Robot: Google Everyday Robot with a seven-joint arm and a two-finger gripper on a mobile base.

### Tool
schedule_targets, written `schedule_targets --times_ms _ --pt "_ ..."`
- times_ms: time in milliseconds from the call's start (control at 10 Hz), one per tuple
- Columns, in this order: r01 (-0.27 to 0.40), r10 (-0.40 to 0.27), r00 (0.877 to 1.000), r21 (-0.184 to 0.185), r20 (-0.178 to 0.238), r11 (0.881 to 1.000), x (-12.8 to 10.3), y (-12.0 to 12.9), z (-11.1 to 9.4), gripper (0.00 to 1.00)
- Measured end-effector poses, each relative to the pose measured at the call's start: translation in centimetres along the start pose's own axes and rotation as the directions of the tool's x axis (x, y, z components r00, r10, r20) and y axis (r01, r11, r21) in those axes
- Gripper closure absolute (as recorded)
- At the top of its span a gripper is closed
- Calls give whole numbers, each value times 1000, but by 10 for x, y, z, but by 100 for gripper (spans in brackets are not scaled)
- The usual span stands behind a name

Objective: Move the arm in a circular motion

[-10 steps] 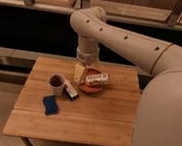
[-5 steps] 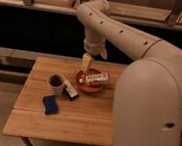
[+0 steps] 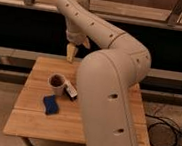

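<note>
The cream-beige jointed arm (image 3: pixel 109 75) fills the right and middle of the camera view, rising from the bottom right and bending over at the top. Its thick rounded segments have small dark holes. It ends in a yellowish gripper (image 3: pixel 71 53) that hangs pointing down above the far edge of the wooden table (image 3: pixel 33 115), behind and above a dark mug (image 3: pixel 57 82). The gripper holds nothing that I can see.
On the table stand the dark mug, a small dark and white packet (image 3: pixel 71 90) beside it, and a blue sponge (image 3: pixel 50 105) nearer the front. A dark window wall with rails (image 3: pixel 20 28) runs behind. Cables (image 3: pixel 177 134) lie on the floor at the right.
The arm has swung forward and left, now hiding the table's right half and the bowl seen earlier. The gripper has moved back toward the table's far edge.
</note>
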Motion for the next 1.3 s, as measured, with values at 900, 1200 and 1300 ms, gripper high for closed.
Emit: schedule_targets --times_ms 900,1200,1300 --pt "234 -223 968 93 -118 968 -11 -127 -18 20" --pt "94 -80 990 118 -114 989 -73 -114 -6 20" --pt "18 -7 995 115 -97 993 -101 -98 -1 20"
